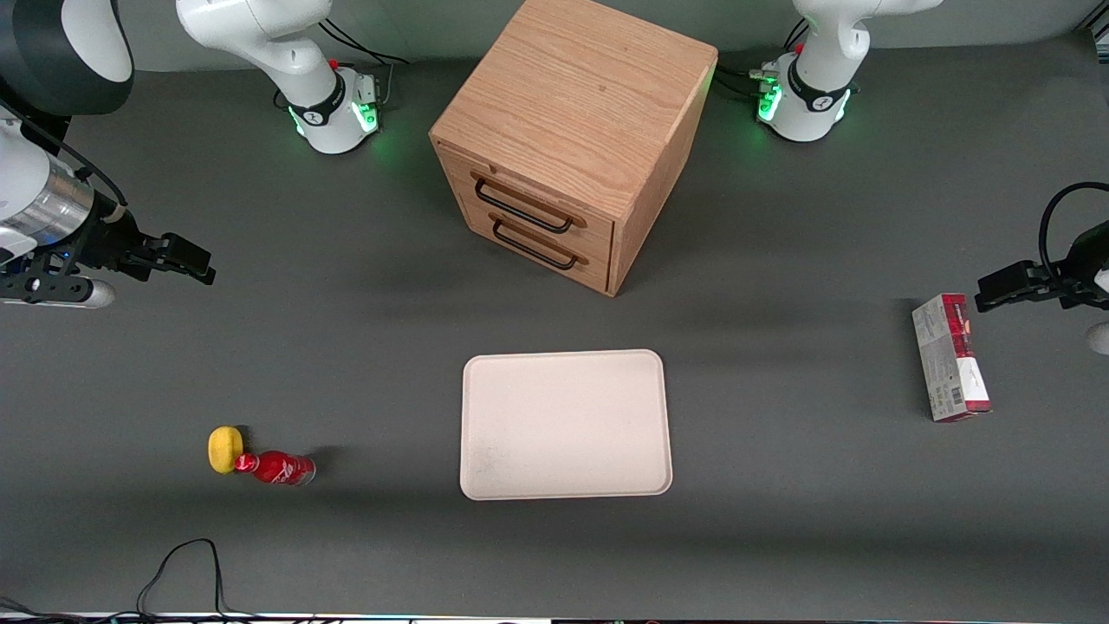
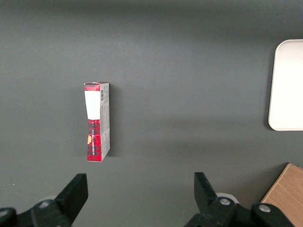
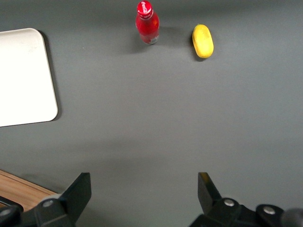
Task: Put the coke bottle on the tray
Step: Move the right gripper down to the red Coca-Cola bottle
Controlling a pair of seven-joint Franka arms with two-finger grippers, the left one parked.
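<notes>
Careful — your gripper (image 1: 195, 264) is hovering with jaws released, well apart from the coke bottle (image 1: 277, 468) standing beside the lemon (image 1: 223, 449) — crowding could be tipping it before the tray (image 1: 566, 425).

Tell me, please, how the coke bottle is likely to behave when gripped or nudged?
The coke bottle, small and narrow, stands upright, so a nudge may tip it, perhaps against the nearby lemon. Its round body then probably rolls. The open end effector is well away.
</notes>
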